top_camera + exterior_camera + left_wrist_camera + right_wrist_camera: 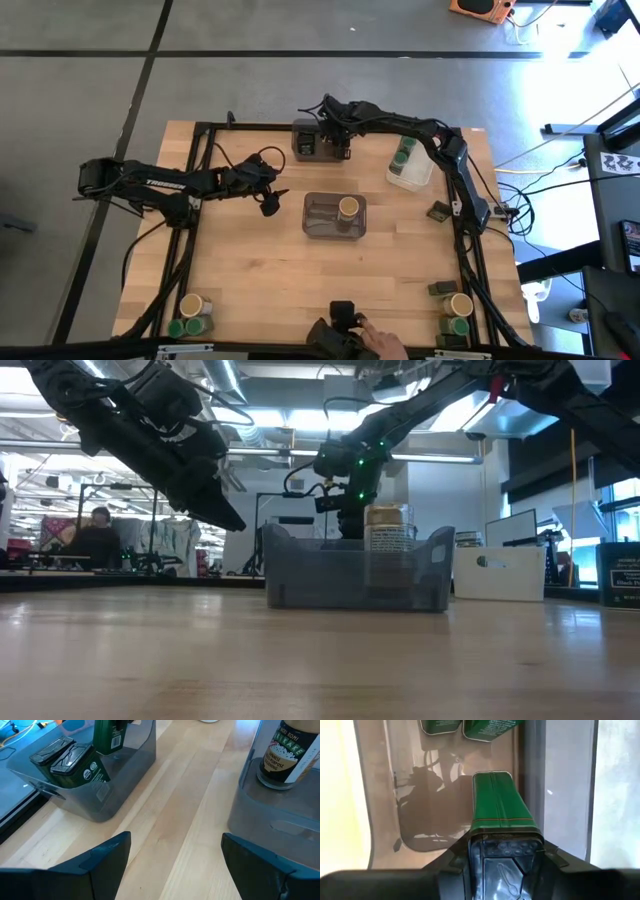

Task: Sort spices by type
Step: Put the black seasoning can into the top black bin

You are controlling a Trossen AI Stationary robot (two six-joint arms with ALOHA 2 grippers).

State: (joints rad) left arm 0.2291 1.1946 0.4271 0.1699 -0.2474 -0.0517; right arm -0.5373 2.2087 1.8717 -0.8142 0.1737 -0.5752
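a green tin is held over the far grey bin by the right gripper.

the right gripper (502, 847) is pinched on a green tin (501, 802), which is held inside or just above the far grey bin (303, 141) at the table's far edge; two more green tins (67, 762) are seen lying in that bin. the left gripper (172, 852) is held spread wide and empty above bare table (250, 280), between the far bin and the centre grey bin (318, 225). a tan-lidded jar (348, 208) is stood upright in the centre bin. two green-lidded jars are kept in the white tray (417, 176) to the right. other jars are grouped at the near left corner (192, 313) and the near right corner (458, 312), and a dark tin (438, 211) is left near the right edge. a person's hand (378, 342) is seen at the near edge.
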